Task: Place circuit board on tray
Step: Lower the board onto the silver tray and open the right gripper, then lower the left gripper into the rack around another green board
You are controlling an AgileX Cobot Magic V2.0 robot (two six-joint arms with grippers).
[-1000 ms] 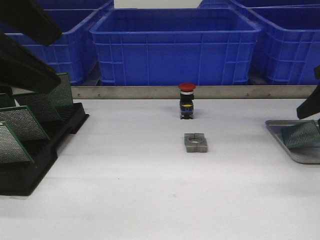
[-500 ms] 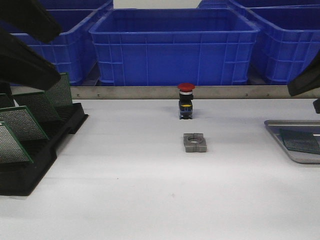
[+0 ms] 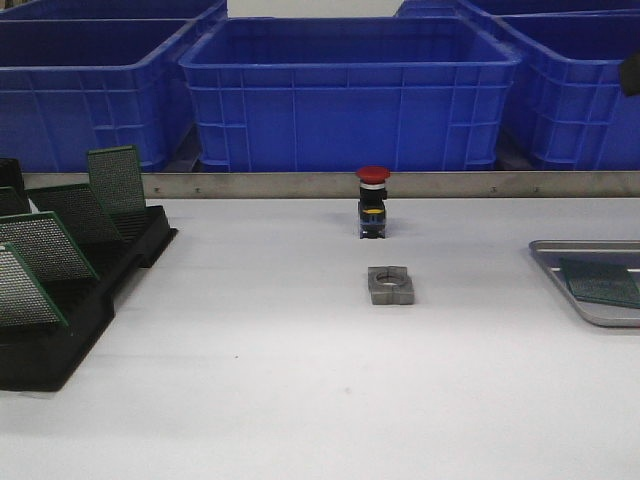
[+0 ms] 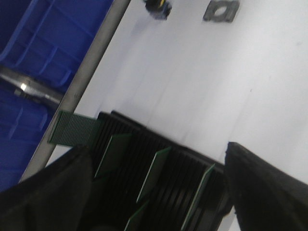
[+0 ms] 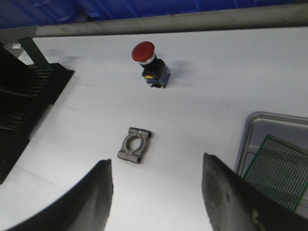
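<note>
1. Lying flat inside the tray (image 3: 548, 253) at the worktop's (image 3: 300, 380) right edge, one green circuit board (image 3: 601, 282) was resting with nothing gripping it; placement looked done for that board.
2. Right end effector (image 5: 156, 192) stood part open and empty, above the worktop, clear of the tray.
3. Left end effector (image 4: 156, 185) spread wide, empty, hanging over the black rack (image 3: 70, 320).
4. Next pick, judged: centre one upright board between the fingers, close on its top edge, lift straight up out of the slot to avoid dragging neighbours, then lay it flat beside the placed board.
5. Counts: tray 1; board on tray 1; boards in rack about 5 in front view, some cut off; red push button (image 3: 373, 201) 1; metal clamp block (image 3: 390, 285) 1; blue bins (image 3: 350, 90) at least 3.
</note>
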